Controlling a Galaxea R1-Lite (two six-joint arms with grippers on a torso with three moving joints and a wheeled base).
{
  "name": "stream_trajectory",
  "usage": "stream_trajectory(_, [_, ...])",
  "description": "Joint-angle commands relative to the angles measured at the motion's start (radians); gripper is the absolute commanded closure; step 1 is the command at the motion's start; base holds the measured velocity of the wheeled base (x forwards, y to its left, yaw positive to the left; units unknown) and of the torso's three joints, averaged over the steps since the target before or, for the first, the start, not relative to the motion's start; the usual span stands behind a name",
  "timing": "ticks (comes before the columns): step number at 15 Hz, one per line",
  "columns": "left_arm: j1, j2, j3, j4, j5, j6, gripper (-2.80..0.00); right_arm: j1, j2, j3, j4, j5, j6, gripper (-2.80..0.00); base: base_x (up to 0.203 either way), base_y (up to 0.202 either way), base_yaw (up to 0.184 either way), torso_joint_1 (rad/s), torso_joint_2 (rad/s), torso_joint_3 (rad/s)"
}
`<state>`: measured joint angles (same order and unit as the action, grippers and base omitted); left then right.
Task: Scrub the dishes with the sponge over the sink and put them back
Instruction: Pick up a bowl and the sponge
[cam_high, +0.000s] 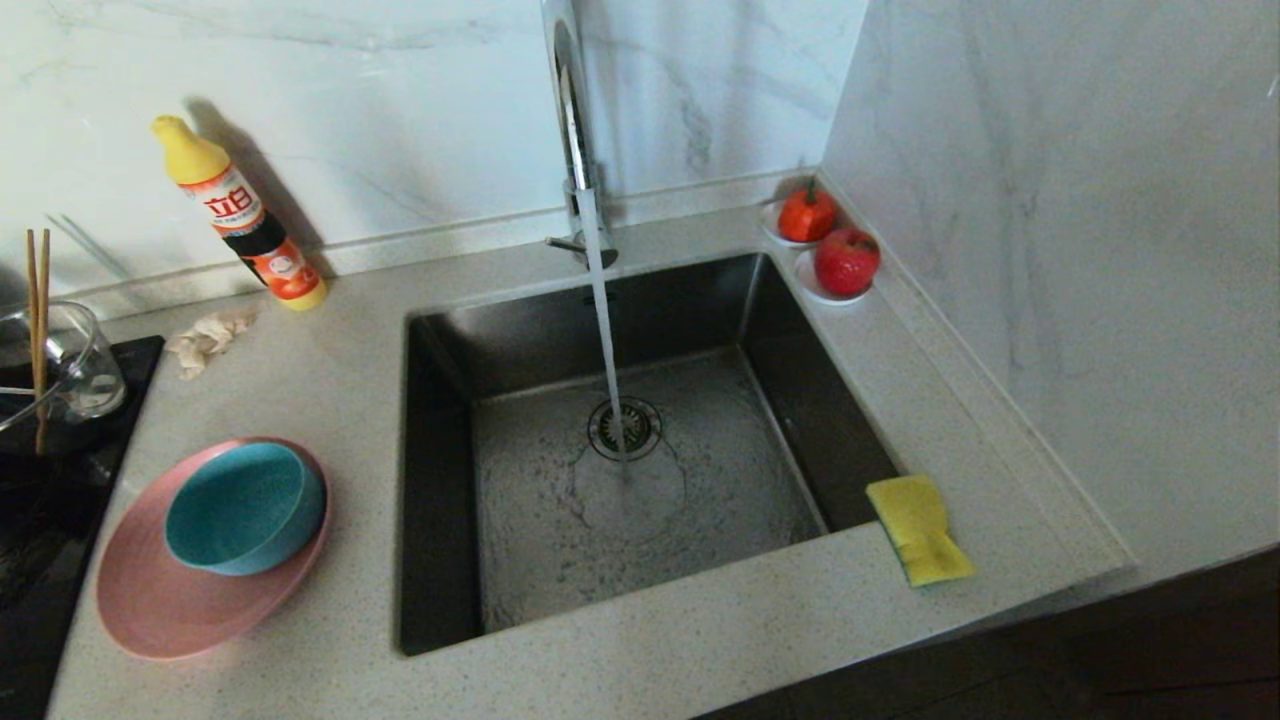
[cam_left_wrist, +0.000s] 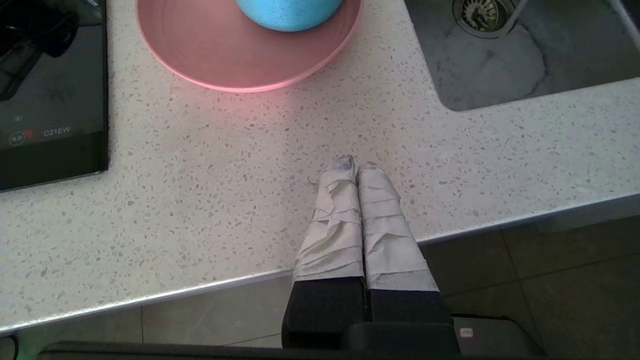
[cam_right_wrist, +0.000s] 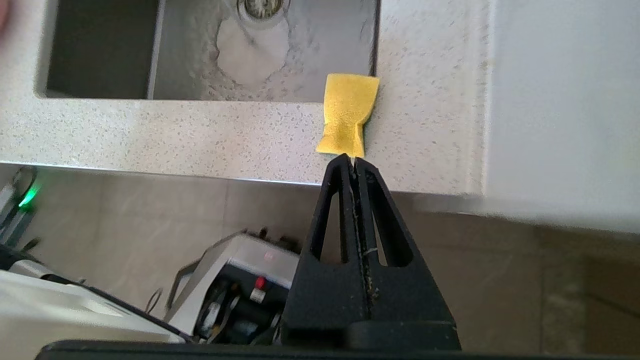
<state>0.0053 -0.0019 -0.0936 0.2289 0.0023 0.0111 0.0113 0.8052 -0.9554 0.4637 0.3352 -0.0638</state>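
A yellow sponge (cam_high: 920, 530) lies on the counter at the sink's (cam_high: 450, 340) front right corner. Left of the sink, a teal bowl (cam_high: 243, 507) sits in a pink plate (cam_high: 160, 610). Brown chopsticks (cam_high: 38, 330) stand in a glass jug at far left. Water runs from the tap (cam_high: 575, 130) onto the drain. My right gripper (cam_right_wrist: 353, 161) is shut and empty, off the counter's front edge, its tips pointing at the sponge (cam_right_wrist: 347, 114). My left gripper (cam_left_wrist: 356, 167) is shut and empty over the front counter, short of the plate (cam_left_wrist: 240, 55).
A yellow-capped detergent bottle (cam_high: 245, 220) leans on the back wall, a crumpled rag (cam_high: 207, 338) beside it. Two saucers with red fruit (cam_high: 828, 250) sit at the sink's back right. A black cooktop (cam_high: 50, 520) lies far left. A wall rises on the right.
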Motion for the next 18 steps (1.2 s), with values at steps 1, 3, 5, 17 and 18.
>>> stream_trajectory(1, [0.001, 0.000, 0.000, 0.001, -0.001, 0.000, 0.00, 0.042, 0.163, -0.043, -0.002, -0.005, 0.004, 0.00, 0.000, 0.000, 0.000, 0.000, 0.00, 0.000])
stream_trajectory(3, [0.001, 0.000, 0.000, 0.001, 0.000, 0.000, 0.00, 0.122, 0.238, -0.060, -0.006, -0.037, 0.017, 0.00, 0.000, 0.000, 0.000, 0.000, 0.00, 0.000])
stream_trajectory(5, [0.001, 0.000, 0.000, 0.001, 0.001, 0.000, 0.00, 0.197, 0.322, -0.064, -0.023, -0.102, 0.054, 0.00, 0.000, 0.000, 0.000, 0.000, 0.00, 0.000])
stream_trajectory(17, [0.001, 0.000, 0.000, 0.001, 0.001, 0.000, 0.00, 0.291, 0.558, -0.003, -0.142, -0.300, 0.105, 0.00, 0.000, 0.000, 0.000, 0.000, 0.00, 0.000])
stream_trajectory(18, [0.001, 0.000, 0.000, 0.001, 0.001, 0.000, 0.00, 0.291, 0.565, 0.008, -0.140, -0.299, 0.109, 0.00, 0.000, 0.000, 0.000, 0.000, 0.00, 0.000])
